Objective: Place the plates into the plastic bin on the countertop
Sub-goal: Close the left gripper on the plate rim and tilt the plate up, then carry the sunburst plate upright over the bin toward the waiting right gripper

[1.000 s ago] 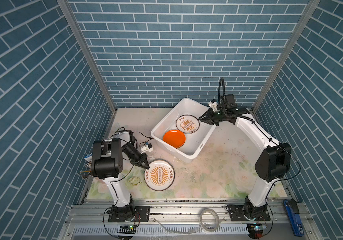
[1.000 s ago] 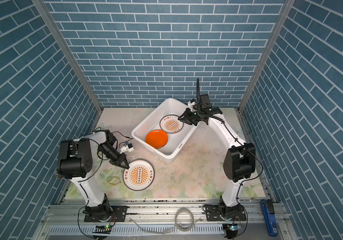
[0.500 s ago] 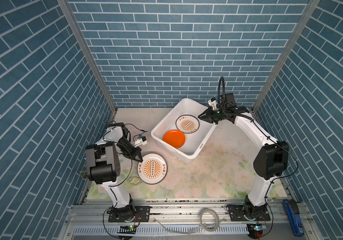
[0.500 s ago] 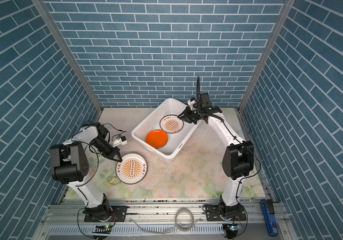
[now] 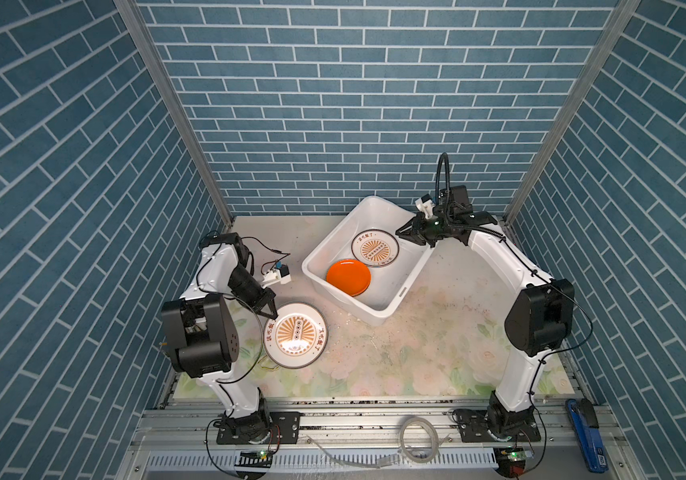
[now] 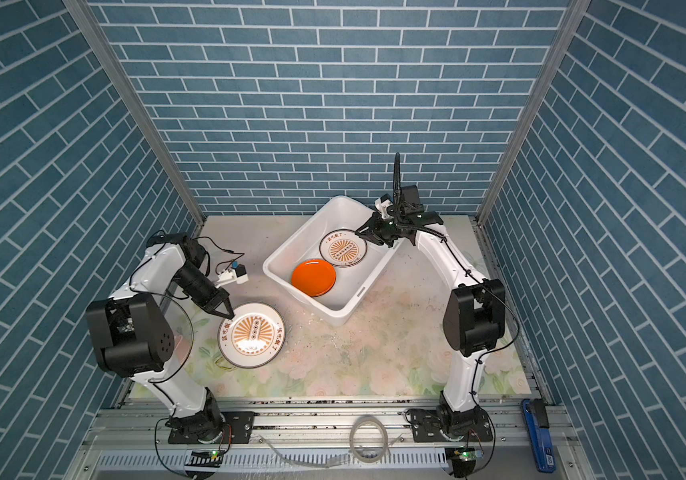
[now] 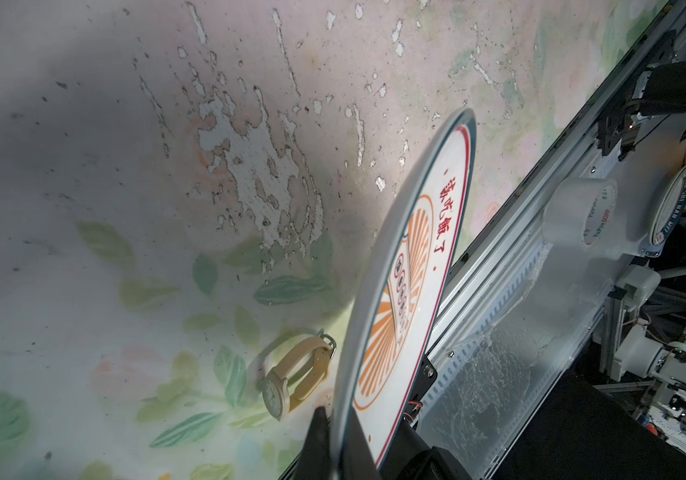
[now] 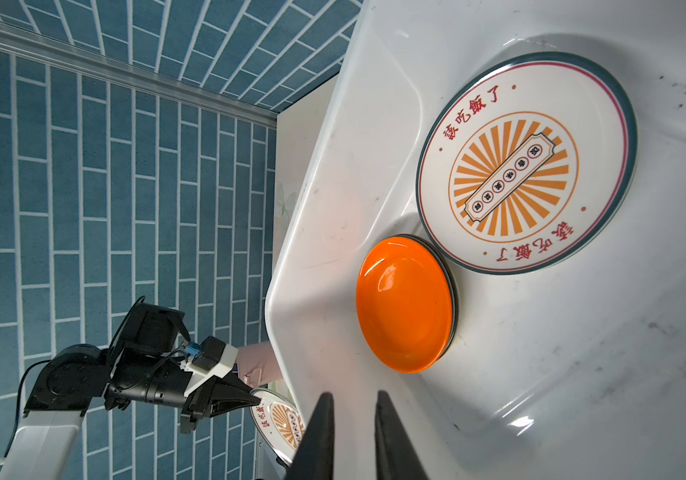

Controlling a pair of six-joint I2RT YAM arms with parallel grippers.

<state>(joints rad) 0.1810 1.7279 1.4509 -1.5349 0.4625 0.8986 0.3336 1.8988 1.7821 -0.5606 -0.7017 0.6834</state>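
Note:
My left gripper (image 5: 271, 313) (image 6: 227, 313) (image 7: 335, 417) is shut on the rim of a large white sunburst plate (image 5: 295, 334) (image 6: 252, 334) (image 7: 412, 257). It holds the plate tilted just above the flowered countertop (image 5: 416, 332), left of the plastic bin (image 5: 374, 316) (image 6: 275, 274) (image 8: 333, 166). Inside the bin lie another sunburst plate (image 5: 375, 248) (image 8: 526, 162) and an orange plate (image 5: 348, 277) (image 8: 403, 307) stacked on a dark one. My right gripper (image 5: 400, 235) (image 6: 360, 230) (image 8: 354, 399) hovers over the bin's far right rim, jaws narrowly apart with nothing between them.
A beige wristwatch (image 7: 291, 378) (image 5: 267, 365) lies on the countertop under the held plate's edge. A tape roll (image 5: 416, 440) and a blue tool (image 5: 586, 432) rest on the front rail. Blue brick walls close in three sides.
My left arm has swung round and carried the sunburst plate a little left and back. The right arm has hardly moved.

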